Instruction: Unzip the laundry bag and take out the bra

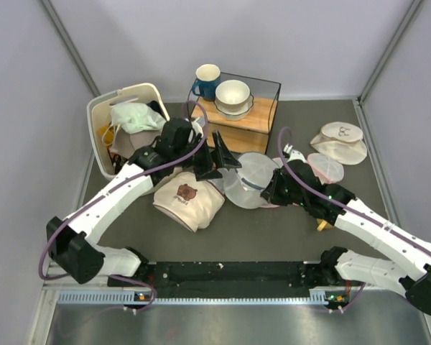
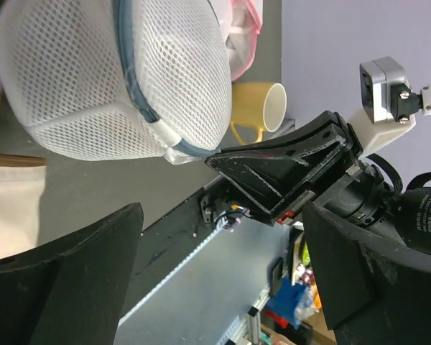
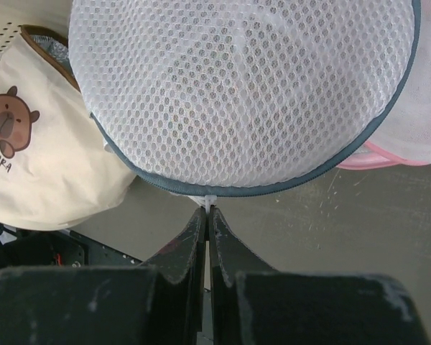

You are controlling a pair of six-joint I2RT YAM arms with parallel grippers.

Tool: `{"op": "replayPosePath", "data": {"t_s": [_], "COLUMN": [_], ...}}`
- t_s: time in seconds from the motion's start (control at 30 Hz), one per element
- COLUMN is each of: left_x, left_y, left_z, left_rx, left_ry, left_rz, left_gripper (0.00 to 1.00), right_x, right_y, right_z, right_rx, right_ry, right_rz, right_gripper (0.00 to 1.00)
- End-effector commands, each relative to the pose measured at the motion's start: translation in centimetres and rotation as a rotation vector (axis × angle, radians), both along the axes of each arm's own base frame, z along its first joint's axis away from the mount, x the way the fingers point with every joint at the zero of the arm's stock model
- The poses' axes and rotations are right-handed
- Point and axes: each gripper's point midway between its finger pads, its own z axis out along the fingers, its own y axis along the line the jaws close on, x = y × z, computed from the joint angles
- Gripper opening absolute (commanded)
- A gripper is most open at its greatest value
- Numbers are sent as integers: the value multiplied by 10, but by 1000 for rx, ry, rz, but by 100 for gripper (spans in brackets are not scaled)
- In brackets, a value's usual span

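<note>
A: Bag location?
B: Mid-counter, 3 o'clock of bear cloth.
A: Hands?
B: Left hand: gaping wide, gripping nothing, at bag's 10 o'clock. Right hand: pinched shut on bag's rim tab.

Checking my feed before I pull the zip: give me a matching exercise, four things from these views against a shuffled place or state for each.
Things:
1. left pincer
2. right pincer
3. bear-print cloth
4. white bowl

Places or states:
A. on the wooden shelf at the back
B. shut on the white tab at the laundry bag's rim
C. open, holding nothing
D. lying on the table beside the laundry bag

Pairs: 1-C, 2-B, 3-D, 4-A
</note>
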Motion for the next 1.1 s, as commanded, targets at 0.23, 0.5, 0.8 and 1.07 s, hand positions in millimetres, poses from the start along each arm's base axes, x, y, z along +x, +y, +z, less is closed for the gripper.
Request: {"op": "replayPosePath", "data": {"t_s": [0.23, 0.5, 0.8, 1.07], "left_x": [4, 25, 21, 31], "left_y": [-65, -60, -34, -35], "left_z": [-45, -66, -57, -48], "left_rx": [-45, 57, 96, 73], "left_ry": [141, 96, 39, -9], "left_rz": [-19, 3, -77, -201], "left_gripper": [92, 0, 0, 0], "right_x": [4, -8, -4, -3], "right_y": [11, 6, -55, -62], "right_z": [28, 25, -34, -16], "right_rx": [83, 76, -111, -129], "right_ry": [-57, -47, 3, -47], "right_rz": [14, 58, -34, -31], "right_gripper": [0, 0, 0, 0]}}
